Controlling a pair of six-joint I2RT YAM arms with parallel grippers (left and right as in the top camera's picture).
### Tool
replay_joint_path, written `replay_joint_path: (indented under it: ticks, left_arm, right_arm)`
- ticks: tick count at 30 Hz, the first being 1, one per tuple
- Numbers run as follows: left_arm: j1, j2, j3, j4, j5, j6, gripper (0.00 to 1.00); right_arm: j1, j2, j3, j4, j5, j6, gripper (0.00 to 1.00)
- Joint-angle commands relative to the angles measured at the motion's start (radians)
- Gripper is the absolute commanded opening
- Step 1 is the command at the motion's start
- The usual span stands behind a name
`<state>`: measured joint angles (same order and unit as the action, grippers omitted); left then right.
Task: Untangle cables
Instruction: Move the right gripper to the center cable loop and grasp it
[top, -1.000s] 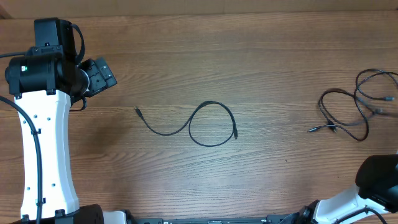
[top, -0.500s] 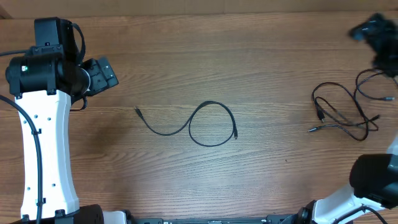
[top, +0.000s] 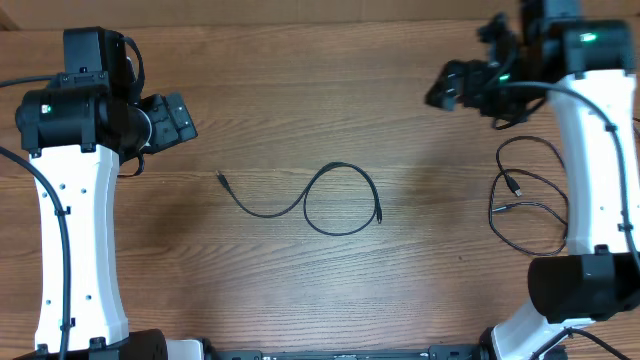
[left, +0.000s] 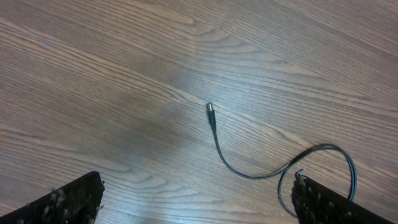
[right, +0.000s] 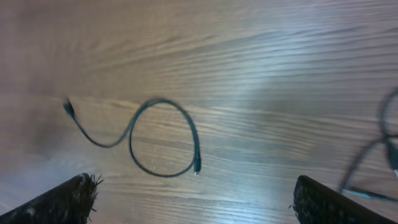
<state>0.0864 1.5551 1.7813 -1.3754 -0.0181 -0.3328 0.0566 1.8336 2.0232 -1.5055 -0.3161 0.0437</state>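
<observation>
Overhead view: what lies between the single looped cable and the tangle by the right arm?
Only bare table between looped cable and tangle; overhead view shows it.

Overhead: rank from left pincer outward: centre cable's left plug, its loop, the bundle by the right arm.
1. left plug, just right of the left pincer
2. loop, centre of view
3. bundle, far right beside the right arm

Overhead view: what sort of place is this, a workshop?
Probably a robotics lab or test bench: a left robot arm and a right robot arm stand over a wooden table, which holds a looped cable and a tangled bunch of cables.
</observation>
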Motion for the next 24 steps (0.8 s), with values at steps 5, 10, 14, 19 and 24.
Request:
replay_joint_path:
  ticks: [5,10,14,19,24]
  left_arm:
    - [-0.005,-0.013,0.017,0.000,0.011,0.024,0.97]
    - [-0.005,-0.013,0.017,-0.001,0.011,0.028,0.97]
    - [-0.005,-0.013,0.017,-0.001,0.019,0.044,0.97]
    - [-0.010,-0.013,0.017,0.000,0.019,0.058,0.97]
    - [-0.011,-0.013,0.017,-0.002,0.019,0.058,0.97]
  right_arm:
    - [0.245,-0.008,-0.286,0.214,0.037,0.260,1.00]
    - [0.378,-0.007,-0.409,0.391,0.058,0.383,1.00]
    - [0.464,0.006,-0.467,0.492,0.173,0.470,1.00]
    - [0.565,0.077,-0.468,0.568,0.307,0.483,1.00]
    - [0.629,0.161,-0.468,0.616,0.372,0.502,1.00]
